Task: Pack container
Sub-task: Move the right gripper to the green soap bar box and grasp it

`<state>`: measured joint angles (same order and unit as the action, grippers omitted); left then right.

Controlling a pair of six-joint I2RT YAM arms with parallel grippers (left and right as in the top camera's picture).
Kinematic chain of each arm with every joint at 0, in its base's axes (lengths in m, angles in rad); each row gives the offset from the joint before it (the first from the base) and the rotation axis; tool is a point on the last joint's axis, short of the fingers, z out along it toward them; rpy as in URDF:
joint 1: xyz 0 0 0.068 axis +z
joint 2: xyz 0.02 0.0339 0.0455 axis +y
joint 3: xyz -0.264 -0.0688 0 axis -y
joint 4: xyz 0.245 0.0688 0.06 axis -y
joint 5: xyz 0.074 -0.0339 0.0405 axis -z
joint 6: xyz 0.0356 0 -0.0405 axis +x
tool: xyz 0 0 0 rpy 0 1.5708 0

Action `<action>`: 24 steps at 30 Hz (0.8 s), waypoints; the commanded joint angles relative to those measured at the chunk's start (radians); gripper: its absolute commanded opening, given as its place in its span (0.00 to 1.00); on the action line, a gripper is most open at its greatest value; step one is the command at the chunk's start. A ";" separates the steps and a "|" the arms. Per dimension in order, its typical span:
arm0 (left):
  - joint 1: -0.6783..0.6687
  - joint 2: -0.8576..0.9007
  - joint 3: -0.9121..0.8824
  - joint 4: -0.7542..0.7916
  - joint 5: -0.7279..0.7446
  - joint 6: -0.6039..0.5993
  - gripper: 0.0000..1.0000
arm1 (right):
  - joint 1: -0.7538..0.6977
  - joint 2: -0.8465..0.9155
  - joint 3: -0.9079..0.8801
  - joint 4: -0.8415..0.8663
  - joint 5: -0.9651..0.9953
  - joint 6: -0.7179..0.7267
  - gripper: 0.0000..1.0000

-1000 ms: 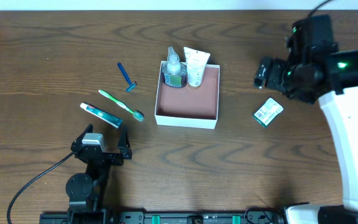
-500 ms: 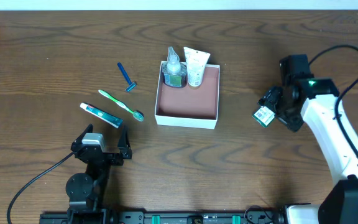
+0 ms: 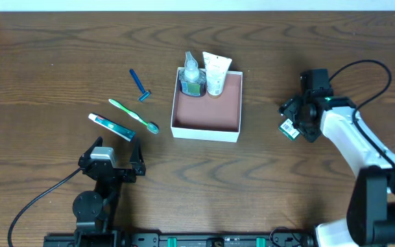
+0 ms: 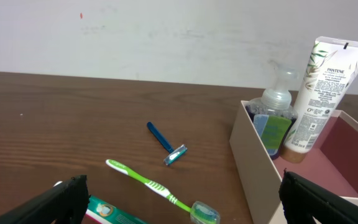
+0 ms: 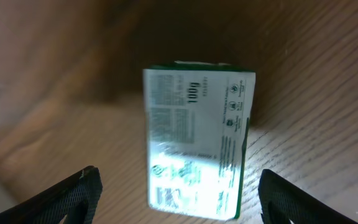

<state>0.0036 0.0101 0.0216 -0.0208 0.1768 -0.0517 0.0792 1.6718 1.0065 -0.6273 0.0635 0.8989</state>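
Observation:
The container (image 3: 211, 111), a white-walled square box with a reddish-brown floor, sits mid-table and holds an upright pump bottle (image 3: 192, 79) and a white Pantene tube (image 3: 216, 74) at its far wall. It also shows at the right of the left wrist view (image 4: 253, 165). My right gripper (image 3: 295, 121) is open and low over a small green-and-white box (image 3: 289, 128) lying on the table. In the right wrist view the box (image 5: 194, 140) lies between the open jaws (image 5: 182, 198). My left gripper (image 3: 114, 158) is open and empty near the front left (image 4: 182, 205).
A blue razor (image 3: 140, 85), a green toothbrush (image 3: 133, 115) and a green-and-white toothpaste tube (image 3: 112, 127) lie left of the container. The left wrist view shows the razor (image 4: 165, 143) and the toothbrush (image 4: 160, 190) ahead of the left gripper.
The right arm has come down from above onto the small green-and-white box, and its open jaws now straddle it. The left arm has not moved.

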 commanded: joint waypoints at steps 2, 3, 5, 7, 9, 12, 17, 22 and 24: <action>-0.003 -0.006 -0.018 -0.034 0.014 -0.002 0.98 | -0.024 0.069 -0.008 0.010 0.011 0.005 0.82; -0.003 -0.006 -0.018 -0.034 0.014 -0.001 0.98 | -0.025 0.082 -0.008 0.013 0.011 0.005 0.82; -0.003 -0.006 -0.018 -0.034 0.014 -0.001 0.98 | -0.031 0.109 -0.008 0.024 0.011 0.005 0.82; -0.003 -0.006 -0.018 -0.034 0.014 -0.001 0.98 | -0.036 0.127 -0.008 0.034 0.010 0.005 0.82; -0.003 -0.006 -0.018 -0.034 0.014 -0.001 0.98 | -0.040 0.138 -0.008 0.042 0.006 0.005 0.79; -0.003 -0.006 -0.018 -0.034 0.014 -0.001 0.98 | -0.041 0.149 -0.008 0.045 0.002 -0.013 0.68; -0.003 0.001 -0.018 -0.034 0.014 -0.001 0.98 | -0.040 0.155 -0.008 0.040 -0.024 -0.094 0.51; -0.003 0.001 -0.018 -0.034 0.014 -0.001 0.98 | -0.040 0.154 -0.006 0.047 -0.042 -0.131 0.33; -0.003 0.001 -0.018 -0.034 0.014 -0.001 0.98 | -0.041 0.151 0.002 0.064 -0.084 -0.178 0.29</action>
<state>0.0036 0.0105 0.0216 -0.0208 0.1768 -0.0517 0.0467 1.7958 1.0100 -0.5755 0.0418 0.7902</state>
